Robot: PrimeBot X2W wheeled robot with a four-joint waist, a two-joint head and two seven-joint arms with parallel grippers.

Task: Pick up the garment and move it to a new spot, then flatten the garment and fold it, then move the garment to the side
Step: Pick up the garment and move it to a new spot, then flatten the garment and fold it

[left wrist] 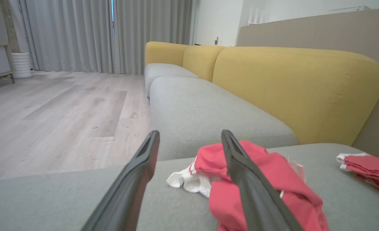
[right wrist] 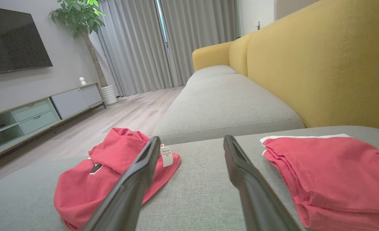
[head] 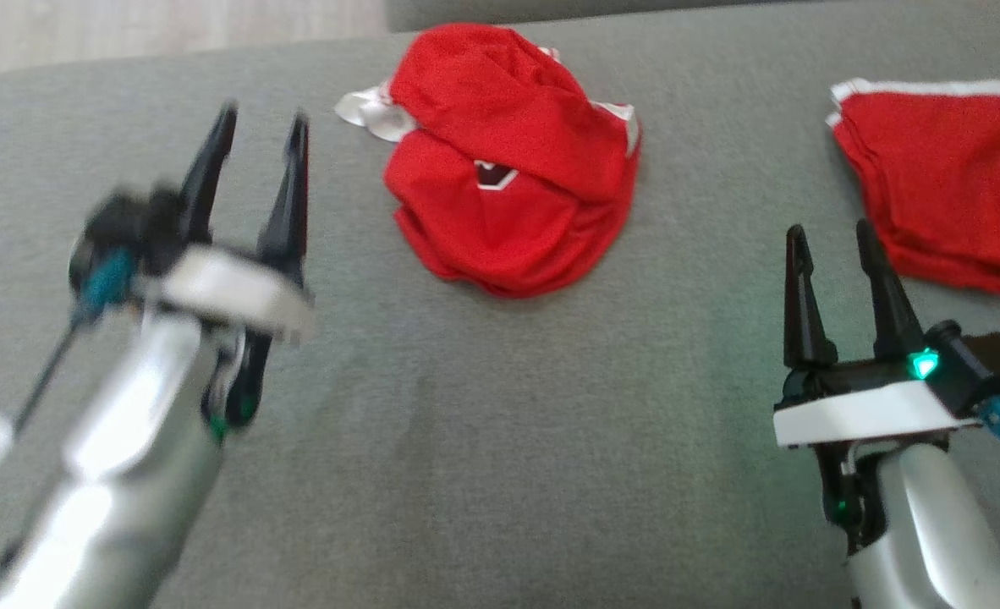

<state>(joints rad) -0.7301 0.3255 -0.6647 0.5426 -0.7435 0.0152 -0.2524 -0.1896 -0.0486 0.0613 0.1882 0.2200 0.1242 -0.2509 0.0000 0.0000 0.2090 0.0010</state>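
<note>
A crumpled red garment (head: 508, 161) with white trim lies in a heap on the grey sofa seat (head: 483, 423), far centre; it also shows in the left wrist view (left wrist: 273, 183) and the right wrist view (right wrist: 112, 173). My left gripper (head: 259, 135) hovers open to its left, blurred, nothing between its fingers. My right gripper (head: 830, 241) stands open at the lower right, apart from the heap, also empty. In each wrist view the two dark fingers (left wrist: 138, 173) (right wrist: 240, 173) stand wide apart.
A second red garment (head: 940, 178), folded flat with a white band, lies at the far right of the seat (right wrist: 330, 173). Yellow backrests (left wrist: 292, 86) rise behind the cushions. Wooden floor (left wrist: 58, 109) lies beyond the seat's edge; a TV unit (right wrist: 32, 118) stands across the room.
</note>
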